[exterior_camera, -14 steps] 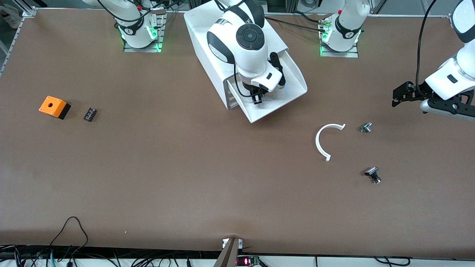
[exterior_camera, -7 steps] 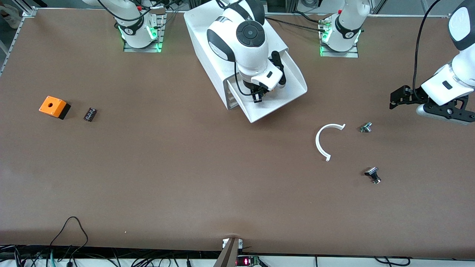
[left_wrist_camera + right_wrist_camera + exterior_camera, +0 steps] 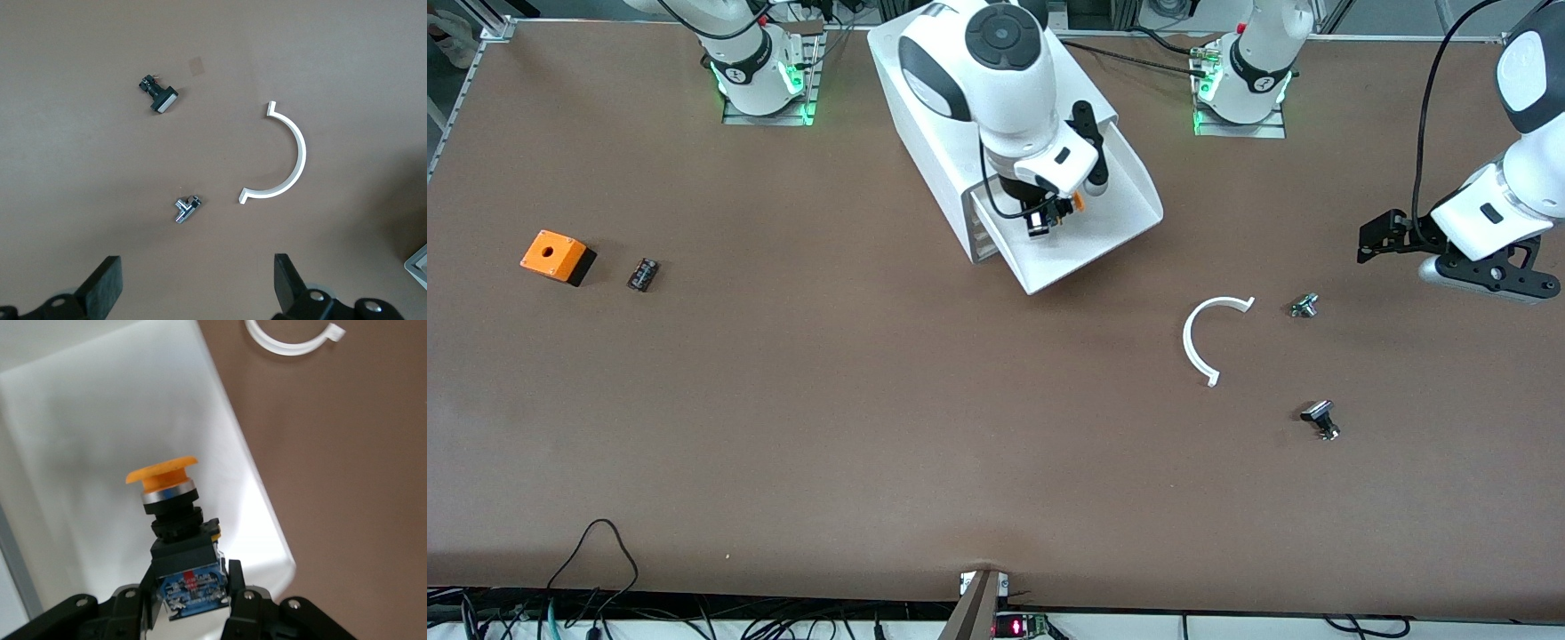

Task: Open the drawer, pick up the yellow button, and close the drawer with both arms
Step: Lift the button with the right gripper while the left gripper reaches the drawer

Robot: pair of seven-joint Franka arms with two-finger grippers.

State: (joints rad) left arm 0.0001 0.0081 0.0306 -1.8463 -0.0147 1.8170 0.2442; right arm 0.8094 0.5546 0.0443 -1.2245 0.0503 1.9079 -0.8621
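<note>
The top drawer [image 3: 1104, 238] of the white cabinet [image 3: 925, 98] is pulled out toward the front camera. My right gripper [image 3: 1047, 216] is over the open drawer and shut on the button [image 3: 1077, 203], which has an orange cap and a black body. In the right wrist view the button [image 3: 163, 475] stands out from the gripper [image 3: 189, 590] above the white drawer floor [image 3: 87, 420]. My left gripper [image 3: 1489, 271] is open and empty over the table at the left arm's end. Its fingers [image 3: 105, 288] are spread wide in the left wrist view.
An orange box with a hole [image 3: 556, 255] and a small black block [image 3: 642, 274] lie toward the right arm's end. A white C-shaped ring [image 3: 1199, 342], a small metal part [image 3: 1304, 305] and a black part [image 3: 1320, 418] lie near the left gripper.
My right gripper has risen out of the drawer with the button in it. My left arm has drifted a little toward the cabinet.
</note>
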